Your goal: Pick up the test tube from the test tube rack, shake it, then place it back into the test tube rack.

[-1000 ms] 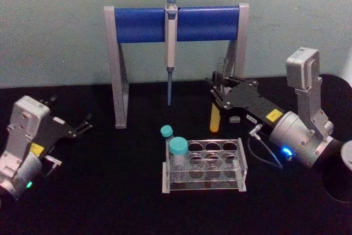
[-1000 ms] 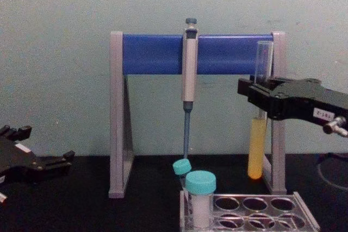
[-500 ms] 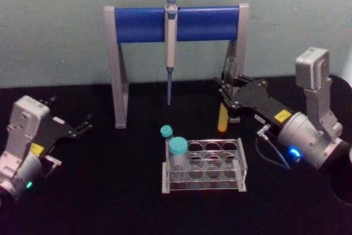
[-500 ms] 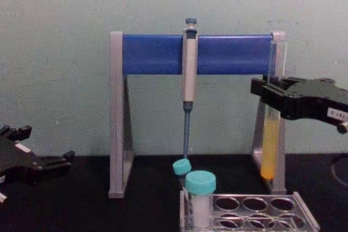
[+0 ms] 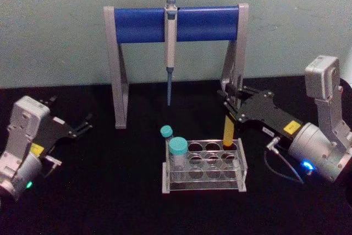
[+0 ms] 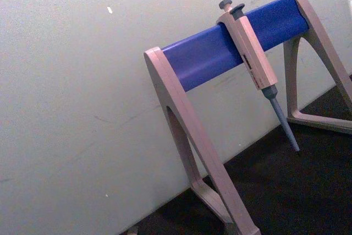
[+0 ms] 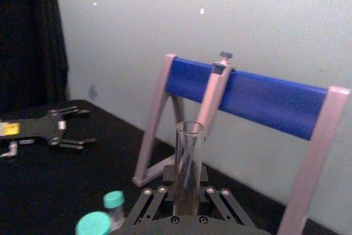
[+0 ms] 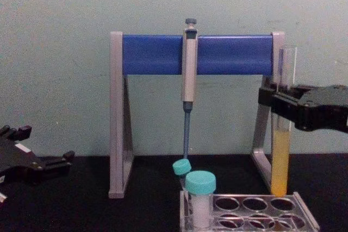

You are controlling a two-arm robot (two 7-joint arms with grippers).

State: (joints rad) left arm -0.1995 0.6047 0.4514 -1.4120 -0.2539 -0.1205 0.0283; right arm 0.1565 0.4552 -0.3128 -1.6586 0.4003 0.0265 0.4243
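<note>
The test tube (image 5: 227, 130) hangs upright with yellow-orange liquid in its lower part, and my right gripper (image 5: 227, 98) is shut on its clear upper part. In the chest view the test tube (image 8: 281, 156) has its tip just at the top plate of the test tube rack (image 8: 307, 211), over the back right hole. The clear test tube rack (image 5: 203, 182) sits at the table's middle. The right wrist view looks from behind and above at the test tube (image 7: 188, 158) between the fingers of the right gripper (image 7: 187, 193). My left gripper (image 5: 82, 126) rests open at the far left.
Two teal-capped vials (image 5: 177, 147) (image 5: 166, 131) stand in the rack's left holes. Behind the rack rises a grey-and-blue pipette stand (image 5: 137, 24) with a pipette (image 5: 170, 42) hanging from its bar; its right leg (image 8: 262, 134) is close behind the tube.
My right gripper has carried the tube rightward, nearer and down, from beside the stand's right leg to over the rack's back right hole. The left arm stayed still.
</note>
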